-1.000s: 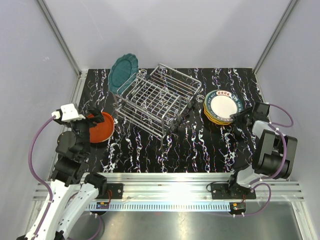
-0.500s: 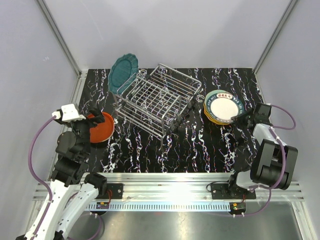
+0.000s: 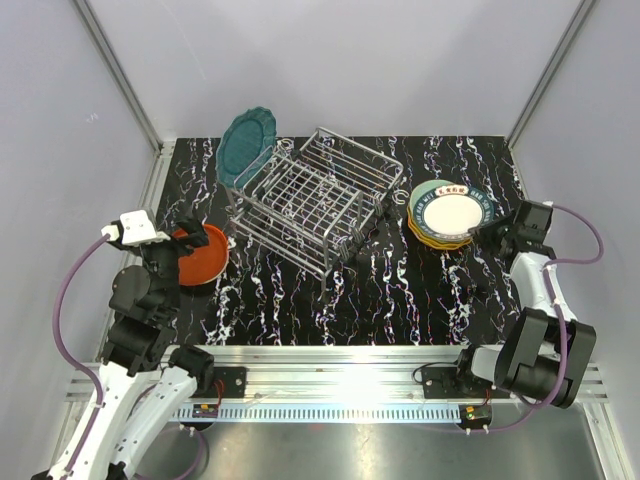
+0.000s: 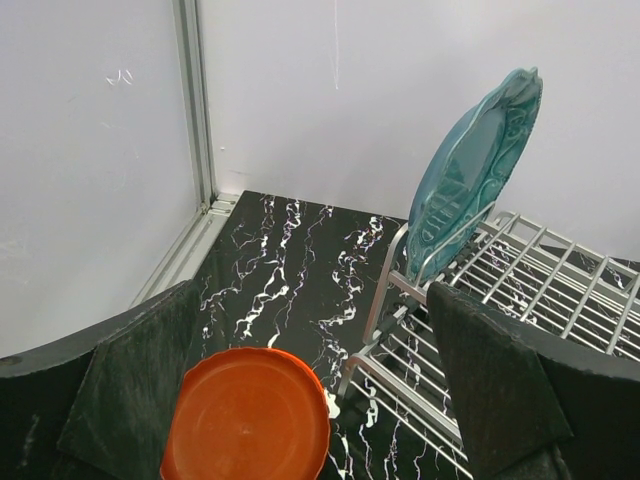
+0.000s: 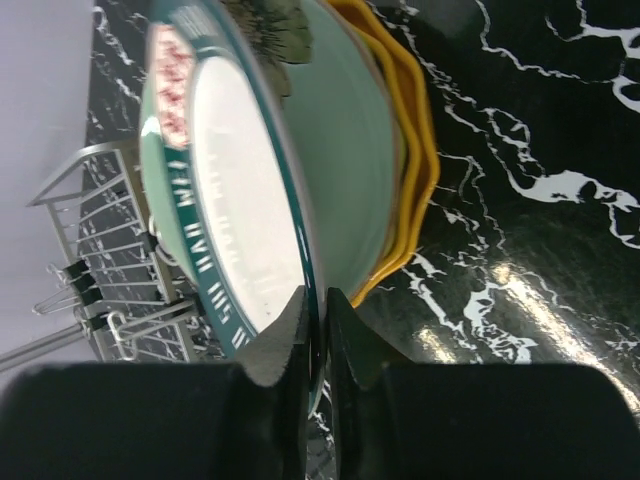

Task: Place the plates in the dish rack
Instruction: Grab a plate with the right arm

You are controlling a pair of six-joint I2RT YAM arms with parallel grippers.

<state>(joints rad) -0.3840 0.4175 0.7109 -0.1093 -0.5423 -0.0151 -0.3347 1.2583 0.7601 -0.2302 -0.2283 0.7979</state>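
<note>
The silver wire dish rack (image 3: 315,200) stands mid-table, and a teal scalloped plate (image 3: 246,147) is upright at its far left end. A red-orange plate (image 3: 205,258) lies flat on the left. My left gripper (image 3: 185,248) hovers over it, open, with the plate (image 4: 247,415) far below its wide fingers and untouched. At the right is a stack of plates (image 3: 450,213): a cream plate with a dark teal rim (image 5: 240,200) on top, a mint green one (image 5: 350,150) under it, and a yellow one (image 5: 415,170) at the bottom. My right gripper (image 5: 318,310) is shut on the cream plate's near rim.
The dish rack (image 4: 520,280) runs off to the right of the left gripper, close to the red-orange plate. Grey walls and aluminium posts close in the black marbled table (image 3: 400,290) on three sides. The right arm's cable loops beside the stack.
The right gripper has closed onto the top plate's rim. Its wrist has swung outward to the right, and the top plate has shifted slightly. The left arm has stayed put.
</note>
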